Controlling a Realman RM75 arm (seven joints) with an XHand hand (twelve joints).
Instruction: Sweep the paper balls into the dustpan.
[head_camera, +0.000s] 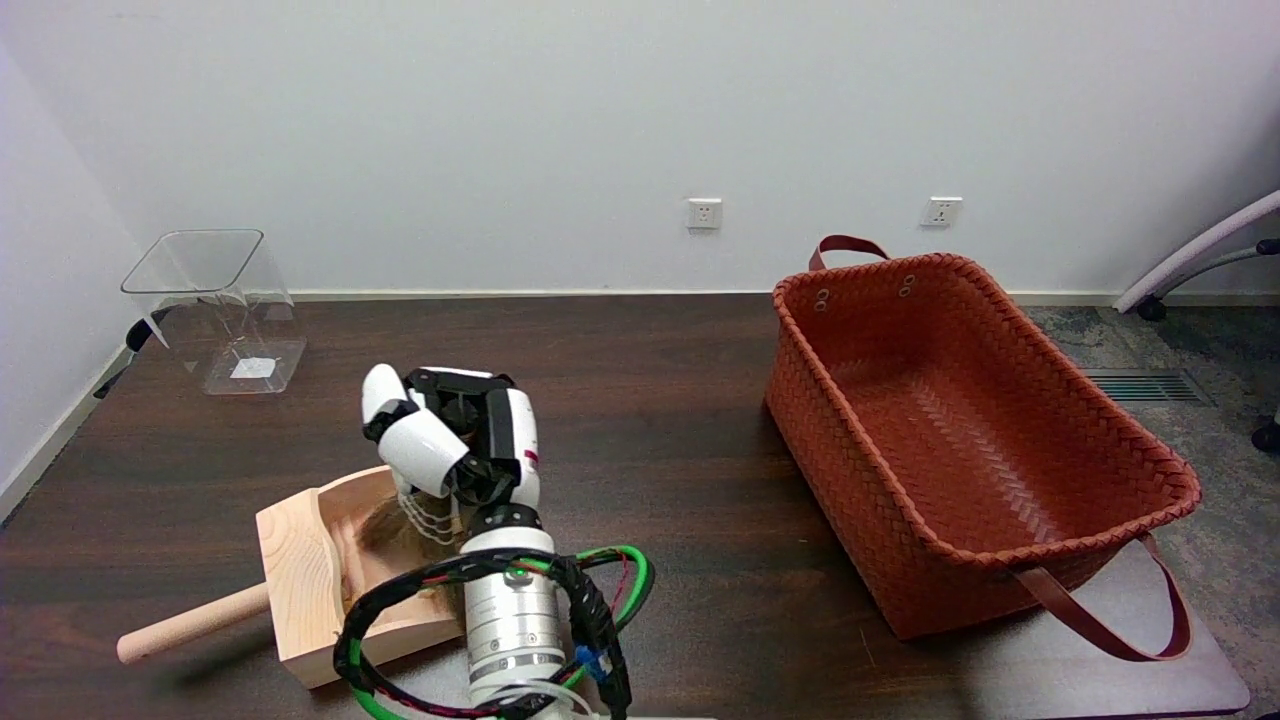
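Though half covered by the right hand, sits plainly at the table's near left: wooden dustpan, flat on the dark surface. Runs its long axis from near left to far right, with the round handle pointing left and slightly near and the open mouth facing right and slightly far. Shows pale grain on the back wall and a scooped hollow inside.

Hangs just above the dustpan's mouth, wrist toward the near edge, fingers curled in and pressed close together. Appears to grip a small brush, though only pale strands and a brownish blur show beneath the palm, over the hollow; cannot tell for certain what is held. Carries a loop of black, green and red cable around the silver wrist.

Dark brown wood-grain table, glossy, reaching back to a white wall. Holds a large woven reddish basket on the right, well apart from the dustpan, with leather straps at its near and far ends. Holds a clear plastic container at the far left corner, upright. Two wall sockets above the skirting. Grey carpet with a floor vent at far right, and part of a chair beyond it.
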